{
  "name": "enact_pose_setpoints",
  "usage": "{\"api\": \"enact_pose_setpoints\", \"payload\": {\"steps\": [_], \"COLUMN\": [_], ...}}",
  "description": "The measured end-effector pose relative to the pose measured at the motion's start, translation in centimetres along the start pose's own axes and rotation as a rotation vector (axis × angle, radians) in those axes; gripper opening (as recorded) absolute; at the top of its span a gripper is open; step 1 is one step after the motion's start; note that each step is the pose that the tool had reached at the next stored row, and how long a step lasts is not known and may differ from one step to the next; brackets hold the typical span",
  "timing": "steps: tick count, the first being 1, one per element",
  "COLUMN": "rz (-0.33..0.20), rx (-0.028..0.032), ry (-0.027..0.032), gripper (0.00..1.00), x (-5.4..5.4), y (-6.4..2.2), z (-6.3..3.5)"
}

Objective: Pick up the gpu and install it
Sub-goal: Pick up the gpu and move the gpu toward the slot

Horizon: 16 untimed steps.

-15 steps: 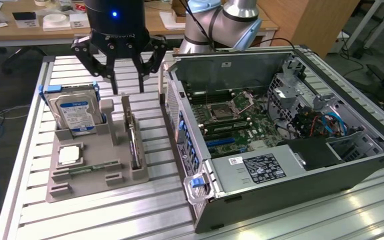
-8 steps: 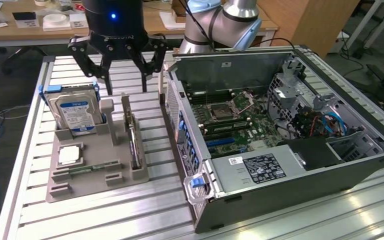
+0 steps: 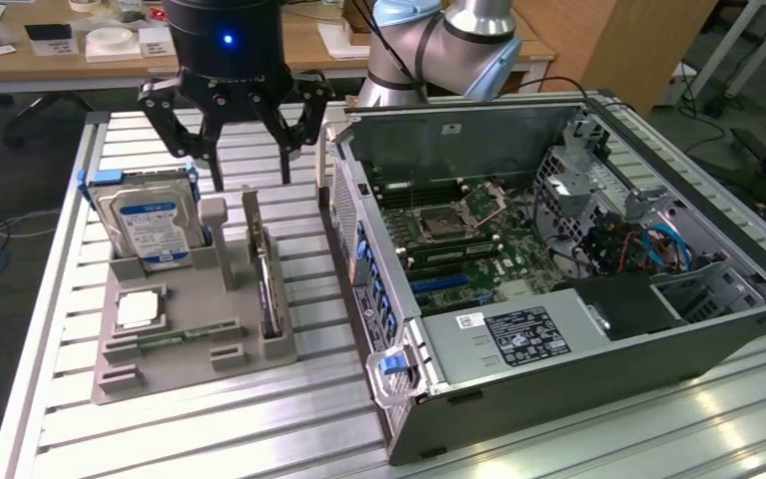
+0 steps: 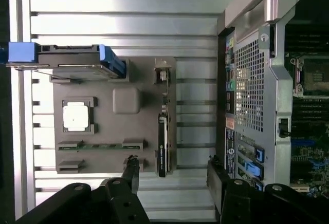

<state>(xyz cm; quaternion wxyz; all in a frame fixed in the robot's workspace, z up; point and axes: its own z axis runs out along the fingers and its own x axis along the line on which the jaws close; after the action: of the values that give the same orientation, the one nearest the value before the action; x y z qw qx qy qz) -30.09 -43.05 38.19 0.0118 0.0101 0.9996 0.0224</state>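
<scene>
The gpu is a thin dark card standing on edge in a slot of the grey holder tray, next to the open computer case. My gripper hangs above the gpu's side of the tray, open and empty, well above the card. In the wrist view the gpu is seen edge-on. Its near end lies below the gap of my gripper, closer to one finger than to the other. The motherboard lies exposed inside the case.
On the tray, a hard drive with a blue-white label stands upright, with a processor chip and a green memory stick beside it. The case wall rises close to the gpu's slot. The slatted metal table carries everything.
</scene>
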Motion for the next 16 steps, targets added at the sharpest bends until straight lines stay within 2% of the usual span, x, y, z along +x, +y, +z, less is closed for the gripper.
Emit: {"api": "enact_pose_setpoints", "payload": {"steps": [10, 16], "rz": [0.000, 0.000], "rx": [0.0022, 0.0022], "ry": [-0.0001, -0.0002], "gripper": [0.65, 0.65], "x": [0.2, 0.2], "y": [-0.01, -0.03], "z": [1.60, 1.94]}}
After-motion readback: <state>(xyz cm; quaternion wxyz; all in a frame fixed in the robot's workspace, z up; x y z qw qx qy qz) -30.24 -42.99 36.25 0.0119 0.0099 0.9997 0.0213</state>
